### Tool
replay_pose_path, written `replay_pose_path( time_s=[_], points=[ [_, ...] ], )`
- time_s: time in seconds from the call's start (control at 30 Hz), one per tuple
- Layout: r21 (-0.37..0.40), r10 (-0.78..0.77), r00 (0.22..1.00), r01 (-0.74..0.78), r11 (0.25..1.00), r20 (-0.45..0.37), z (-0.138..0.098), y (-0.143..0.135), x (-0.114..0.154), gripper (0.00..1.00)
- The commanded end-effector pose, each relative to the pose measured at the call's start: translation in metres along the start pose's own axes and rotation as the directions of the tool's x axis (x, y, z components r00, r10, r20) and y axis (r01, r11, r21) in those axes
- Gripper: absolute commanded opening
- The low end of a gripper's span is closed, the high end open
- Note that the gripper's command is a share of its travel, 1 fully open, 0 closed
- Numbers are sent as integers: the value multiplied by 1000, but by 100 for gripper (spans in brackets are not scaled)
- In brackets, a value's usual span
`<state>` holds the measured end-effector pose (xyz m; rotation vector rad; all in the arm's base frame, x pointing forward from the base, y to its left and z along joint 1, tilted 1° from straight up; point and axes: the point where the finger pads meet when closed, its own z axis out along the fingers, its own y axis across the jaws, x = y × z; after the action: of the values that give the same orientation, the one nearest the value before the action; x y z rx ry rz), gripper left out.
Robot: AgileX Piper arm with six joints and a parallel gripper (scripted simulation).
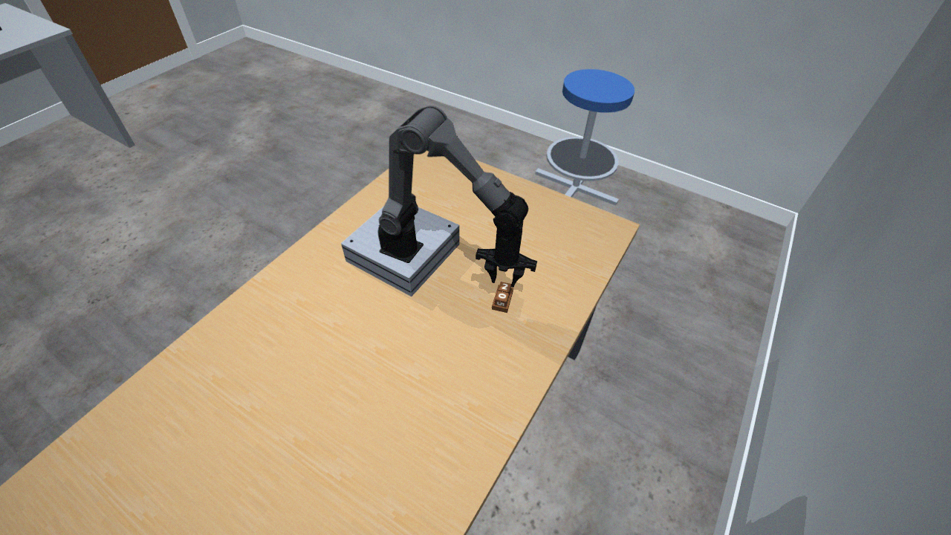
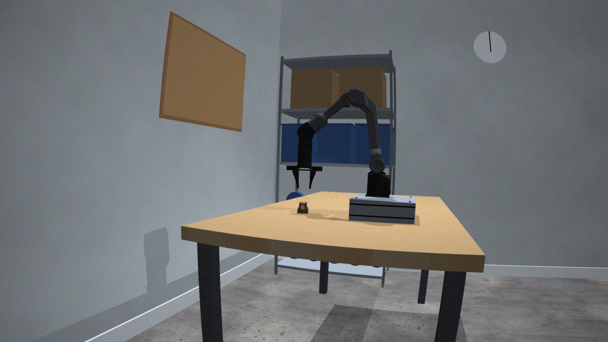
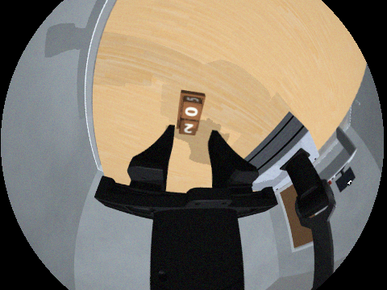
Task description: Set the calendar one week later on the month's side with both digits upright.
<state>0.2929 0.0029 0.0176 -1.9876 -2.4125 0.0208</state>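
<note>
A small brown tray (image 1: 500,310) (image 2: 302,211) (image 3: 193,93) stands on the table. Two brown cubes sit side by side in it. One cube (image 1: 501,295) (image 3: 191,111) has a white 0 on top, the other cube (image 1: 504,286) (image 3: 188,128) a white 2. A shaded digit shows on the end face of the 0 cube; in the exterior view that face reads 6. The month's name cannot be read. My gripper (image 1: 504,282) (image 2: 304,187) (image 3: 192,134) is open and empty, pointing down above the tray's 2-cube end, with a gap below the fingertips. The cubes' undersides are hidden.
The arm's grey base block (image 1: 425,276) (image 2: 381,212) (image 3: 278,138) stands on the wooden table (image 1: 299,386) (image 2: 340,236) beside the tray. The table's long edge lies on the tray's other side. A blue stool (image 1: 598,86) stands on the floor beyond.
</note>
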Motion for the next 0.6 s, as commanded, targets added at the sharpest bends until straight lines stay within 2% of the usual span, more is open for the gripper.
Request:
replay_pose_path(
  time_s=[0.0, 0.57],
  points=[
    [2, -2, 1000, 2, 1000, 0, 2, 0, 0, 61],
    [2, -2, 1000, 2, 1000, 0, 23, 0, 0, 61]
  ],
)
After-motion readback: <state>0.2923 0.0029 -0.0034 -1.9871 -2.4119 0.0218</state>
